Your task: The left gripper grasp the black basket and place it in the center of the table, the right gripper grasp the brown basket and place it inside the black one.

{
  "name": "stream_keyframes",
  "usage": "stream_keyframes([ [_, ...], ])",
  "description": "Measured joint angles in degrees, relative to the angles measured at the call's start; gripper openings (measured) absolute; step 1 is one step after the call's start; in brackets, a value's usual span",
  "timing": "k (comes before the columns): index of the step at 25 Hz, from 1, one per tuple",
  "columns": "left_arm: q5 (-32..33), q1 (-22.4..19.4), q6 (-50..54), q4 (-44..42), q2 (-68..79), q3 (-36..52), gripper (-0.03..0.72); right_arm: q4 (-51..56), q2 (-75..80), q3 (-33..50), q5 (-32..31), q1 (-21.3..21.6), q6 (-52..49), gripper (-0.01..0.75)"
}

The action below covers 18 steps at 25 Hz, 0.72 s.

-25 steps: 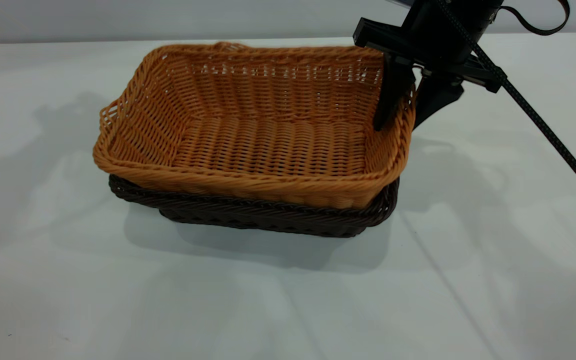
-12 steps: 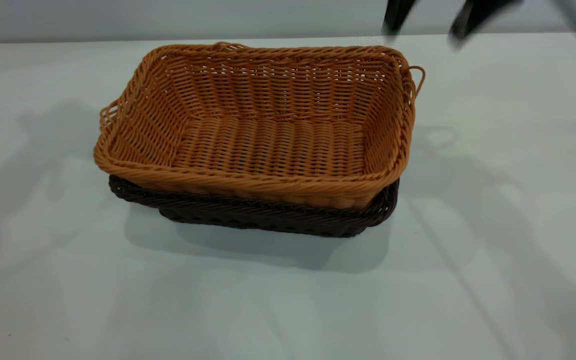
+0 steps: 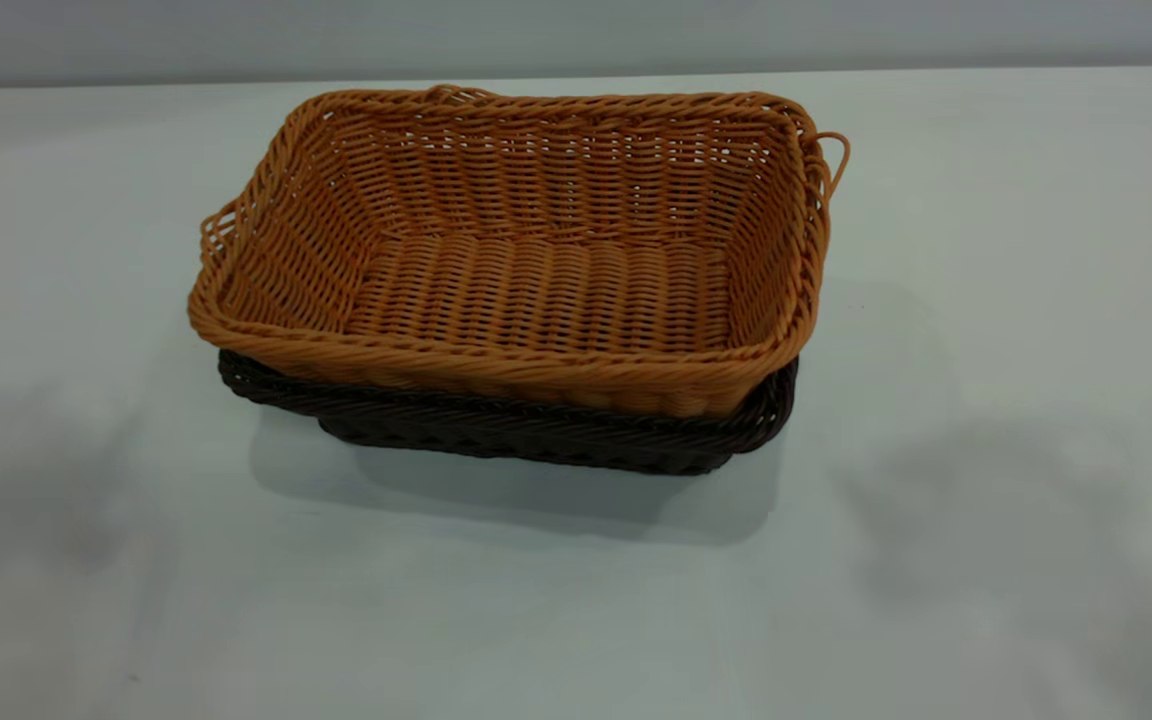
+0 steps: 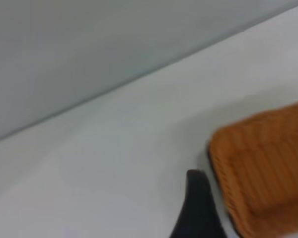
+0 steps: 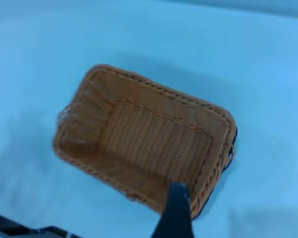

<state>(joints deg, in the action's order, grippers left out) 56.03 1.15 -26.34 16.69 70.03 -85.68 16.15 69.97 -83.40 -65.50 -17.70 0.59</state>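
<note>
The brown basket (image 3: 536,250) sits nested inside the black basket (image 3: 536,435) on the table (image 3: 986,400). Seen from the right wrist, the right gripper (image 5: 176,210) hangs well above them, holding nothing. The left gripper (image 4: 198,208) is off beside the baskets; whether either is clenched I cannot tell.

No text, label, brand, number or sign can be read anywhere; both blurred wrist views may hide small print.

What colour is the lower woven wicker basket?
Very dark brown-black, clearest in the exterior view.
</note>
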Motion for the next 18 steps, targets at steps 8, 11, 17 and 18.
stream_keyframes([
  [8, 10.86, 0.05, 7.43, -1.84, -8.78, 0.15, 0.489, 0.84, -24.5, 16.82, -2.32, 0.0, -0.59, 0.581],
  [11, 10.86, 0.05, 10.15, -2.94, -11.84, 3.16, 0.489, 0.94, -31.72, 23.04, -3.91, 0.0, -1.05, 0.581],
  [17, 10.86, 0.05, 12.26, -4.27, -21.25, 15.99, 0.489, 0.96, -45.36, 35.93, -5.28, 0.0, -1.4, 0.581],
  [18, 10.86, 0.05, 12.44, -4.27, -23.26, 18.52, 0.489, 0.61, -47.28, 38.21, -5.28, 0.0, -1.26, 0.581],
])
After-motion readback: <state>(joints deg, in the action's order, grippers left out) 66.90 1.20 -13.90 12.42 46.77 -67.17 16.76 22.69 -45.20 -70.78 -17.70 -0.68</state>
